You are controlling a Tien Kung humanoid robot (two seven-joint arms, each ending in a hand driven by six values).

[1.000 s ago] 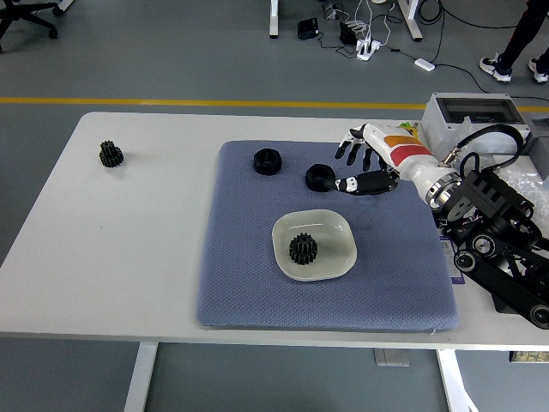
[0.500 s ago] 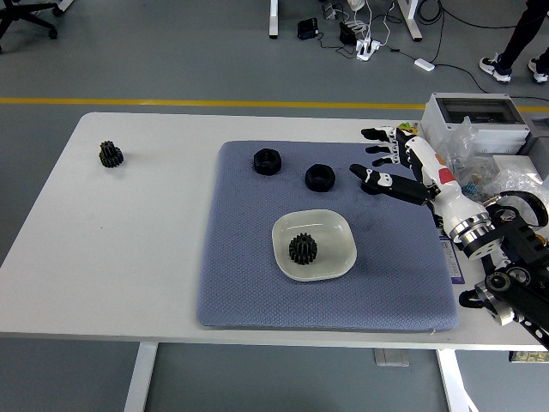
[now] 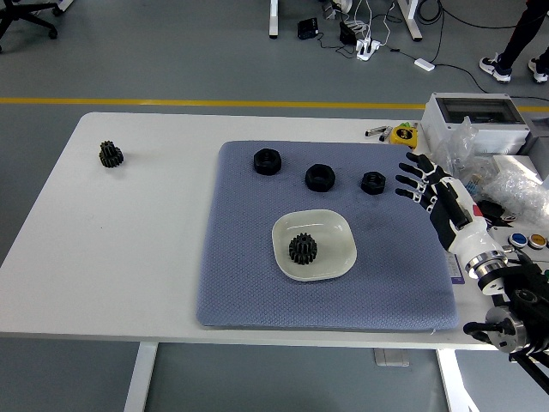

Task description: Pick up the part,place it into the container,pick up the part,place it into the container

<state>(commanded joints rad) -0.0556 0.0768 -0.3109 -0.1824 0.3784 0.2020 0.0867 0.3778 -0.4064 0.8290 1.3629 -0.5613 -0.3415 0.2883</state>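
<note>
A white bowl (image 3: 336, 251) sits on the blue-grey mat (image 3: 249, 275) and holds one black gear (image 3: 303, 249). Three black nut-like parts lie in a row on the mat behind it: one at the left (image 3: 267, 160), one in the middle (image 3: 320, 177), one smaller at the right (image 3: 372, 181). Another black gear (image 3: 110, 154) lies on the bare table at the far left. My right hand (image 3: 420, 182) is open with fingers spread, empty, at the mat's right edge, just right of the smallest part. The left arm is out of view.
A grey box (image 3: 476, 120) and clear plastic bags (image 3: 515, 184) stand at the table's right back. Small items (image 3: 390, 133) lie behind the mat. A person's legs (image 3: 515, 43) show at the far top right.
My right hand has drawn back to the right and toward me, from beside the middle part to the mat's right edge. The smallest black part, hidden before, now shows on the mat.
</note>
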